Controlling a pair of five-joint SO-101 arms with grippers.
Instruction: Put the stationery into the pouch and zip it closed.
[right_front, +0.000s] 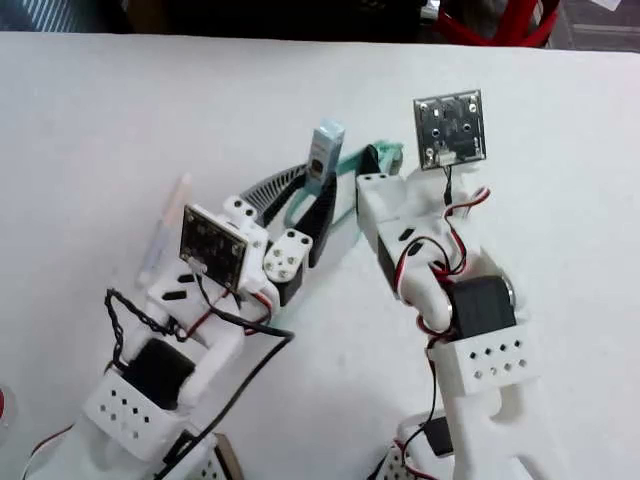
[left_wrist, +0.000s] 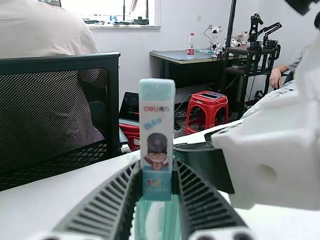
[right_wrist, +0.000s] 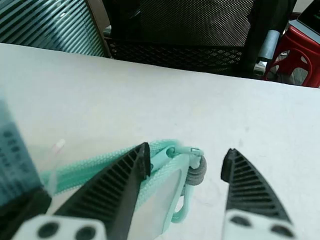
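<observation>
Pinching an upright eraser between its ribbed jaws, the left pincer hangs with the teal pouch just beneath. The right pincer stands spread astride the pouch's zip pull, over the white table.

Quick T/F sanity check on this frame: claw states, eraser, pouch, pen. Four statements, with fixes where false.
1. The left claw is shut on the light-blue rectangular eraser. True.
2. The eraser lies flat on the white table. False: it stands upright between the left claw's fingers.
3. The right claw is open, with the zipper end of the mint-green fabric pouch between its fingers. True.
4. The pale translucent pen is inside the pouch. False: it lies on the table beside the left arm, apart from the pouch.
</observation>
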